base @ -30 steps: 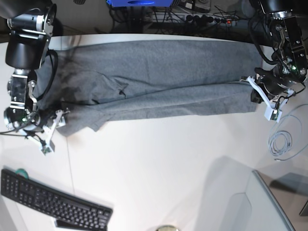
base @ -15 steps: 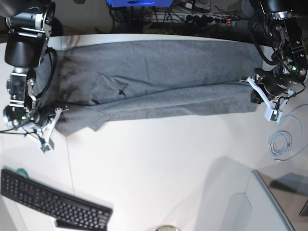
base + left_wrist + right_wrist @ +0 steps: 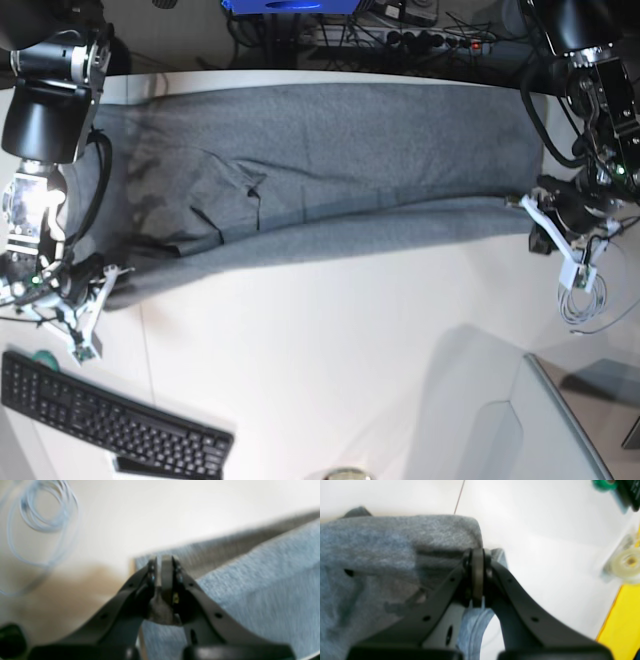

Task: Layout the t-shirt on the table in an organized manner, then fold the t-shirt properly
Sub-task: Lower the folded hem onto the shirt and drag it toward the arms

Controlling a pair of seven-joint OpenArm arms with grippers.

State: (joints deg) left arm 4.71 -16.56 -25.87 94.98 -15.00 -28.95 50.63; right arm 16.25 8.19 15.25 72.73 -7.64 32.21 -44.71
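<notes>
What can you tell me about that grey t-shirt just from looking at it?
The t-shirt is plain heather-grey soft fabric, stretched into a long band across the far side of the white table, its near edge folded over. The right gripper pinches one end, the left gripper the other. No collar or label shows.

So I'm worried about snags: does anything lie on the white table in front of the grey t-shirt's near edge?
Nothing visible does. The white table is bare in front of the grey fabric t-shirt; the black keyboard sits well clear.
</notes>
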